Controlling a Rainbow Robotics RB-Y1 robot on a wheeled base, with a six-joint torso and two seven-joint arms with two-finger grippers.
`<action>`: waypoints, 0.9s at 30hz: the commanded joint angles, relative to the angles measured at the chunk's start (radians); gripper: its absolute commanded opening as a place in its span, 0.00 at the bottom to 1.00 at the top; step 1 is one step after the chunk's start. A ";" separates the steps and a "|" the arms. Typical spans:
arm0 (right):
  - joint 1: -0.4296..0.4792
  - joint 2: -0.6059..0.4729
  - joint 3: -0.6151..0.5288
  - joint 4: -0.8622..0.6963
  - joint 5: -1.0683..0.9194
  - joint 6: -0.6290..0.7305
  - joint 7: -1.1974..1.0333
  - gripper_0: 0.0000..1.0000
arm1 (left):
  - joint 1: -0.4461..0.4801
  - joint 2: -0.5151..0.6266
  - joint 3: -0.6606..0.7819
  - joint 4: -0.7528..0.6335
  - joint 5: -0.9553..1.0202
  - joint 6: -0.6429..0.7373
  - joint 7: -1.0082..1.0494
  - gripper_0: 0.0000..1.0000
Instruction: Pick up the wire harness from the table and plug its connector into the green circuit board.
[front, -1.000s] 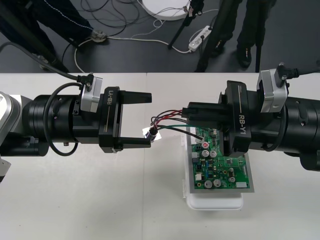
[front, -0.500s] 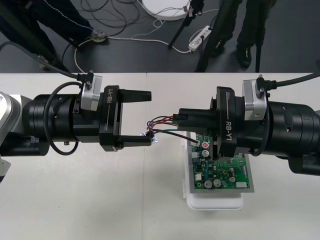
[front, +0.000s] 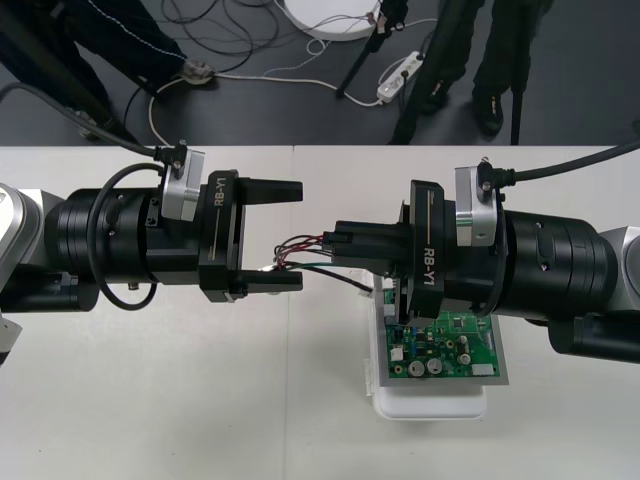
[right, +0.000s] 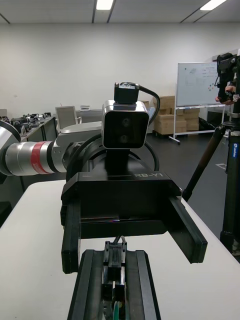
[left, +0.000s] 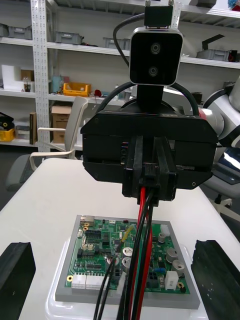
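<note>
Two claws tip to tip over the table (front: 150, 400), mid-frame in the front view.

At left, the left claw (front: 300, 236): fingers wide apart, clamping nothing, one above and one below the loose end of the harness (front: 305, 250).

Between the two, red, black and green wires, slack, with the long axis left to right, from the left claw's gap straight into the right claw (front: 342, 245).

Right of centre, that right claw: pressed together on the plug (right: 114, 259), harness held clear of the table.

Lower right of the frame, the green board (front: 445, 348) on its white base (front: 430, 405), partly under the right claw's body and apart from the plug.

Likely hinge of the coming move: plug level, wire side toward the left claw, board below and behind the right claw's tips, right arm much the nearer. Seems to call for a downward turn of the plug, or a handover of the wires to the left first.

From the left wrist: wires hanging from the closed fingers, in front of the board's middle, though left of the board when seen from above. From the right wrist instead: plug seated between the two black fingers, left claw's open pair beyond it.
</note>
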 joint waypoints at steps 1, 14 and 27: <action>-0.031 0.013 0.013 -0.017 0.002 0.011 -0.033 0.00 | -0.037 0.031 -0.019 -0.015 0.011 0.039 0.061 0.92; -0.046 0.018 0.025 0.011 0.005 0.025 -0.047 0.00 | -0.035 0.028 -0.019 -0.015 0.009 0.038 0.059 0.92; -0.060 0.019 0.022 0.011 -0.065 0.033 -0.034 0.00 | -0.035 0.028 -0.020 -0.016 0.014 0.038 0.059 0.92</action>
